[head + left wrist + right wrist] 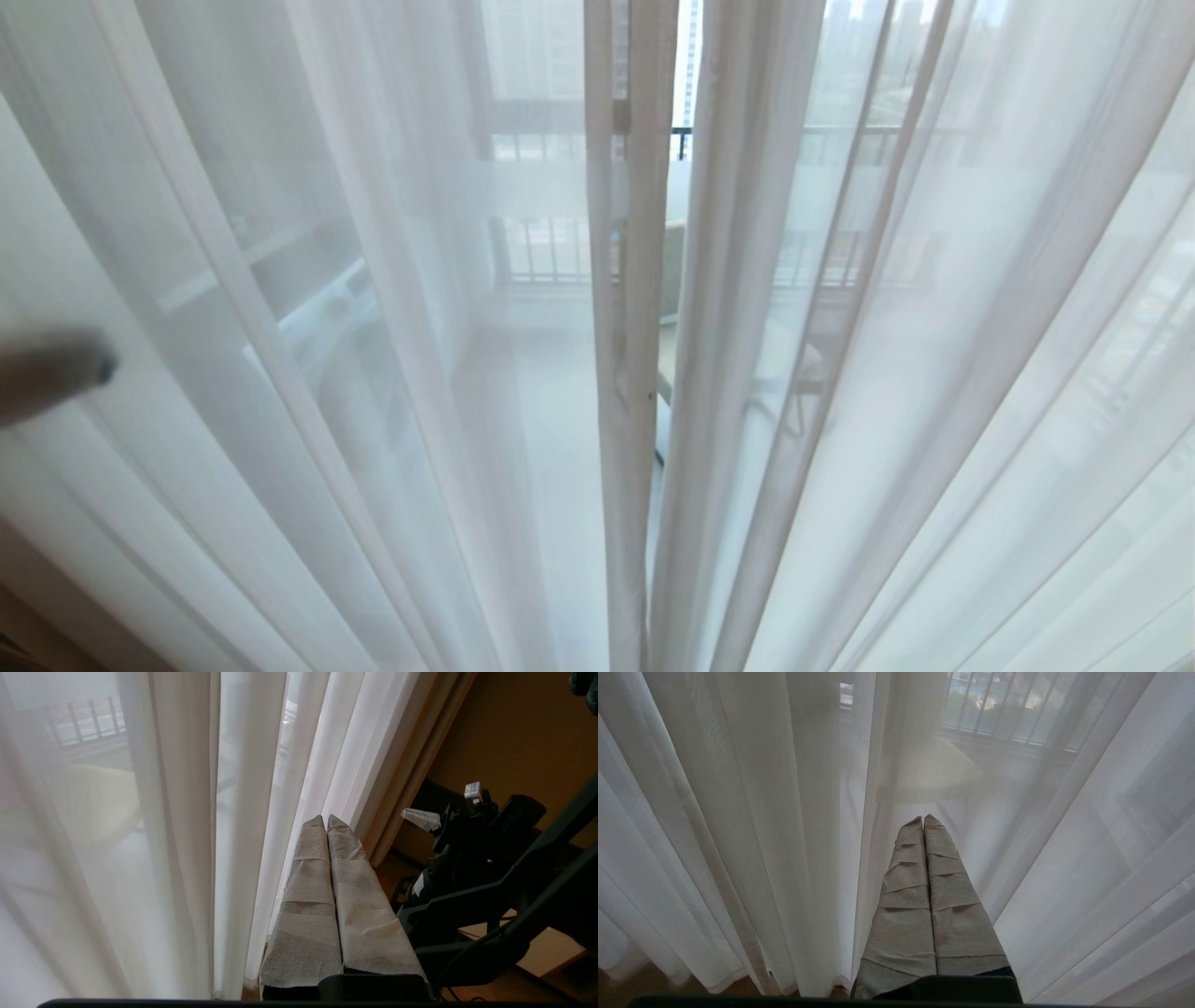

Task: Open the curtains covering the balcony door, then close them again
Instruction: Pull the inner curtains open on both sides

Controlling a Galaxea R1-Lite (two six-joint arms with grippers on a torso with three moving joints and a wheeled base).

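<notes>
My left pincer (326, 820), tips together, hangs beside the sheer curtains (373, 280); their two inner edges leave a narrow gap.

Left gripper (326, 820): both fingers (306, 914) wrapped in grey cloth tape, pressed together tip to tip, nothing between them. Tips sit just beside white sheers (187, 835), contact unclear. Sheers hang in vertical folds, narrow gap between two panels. Beige-grey drape (411, 788) bunched past sheers, next to brown wall (514, 732). Through sheers: railing bars (86, 721) and pale rounded shape (can't identify). Black robot structure (486, 877) on far side of fingers, small white tag (473, 790) on top.
</notes>
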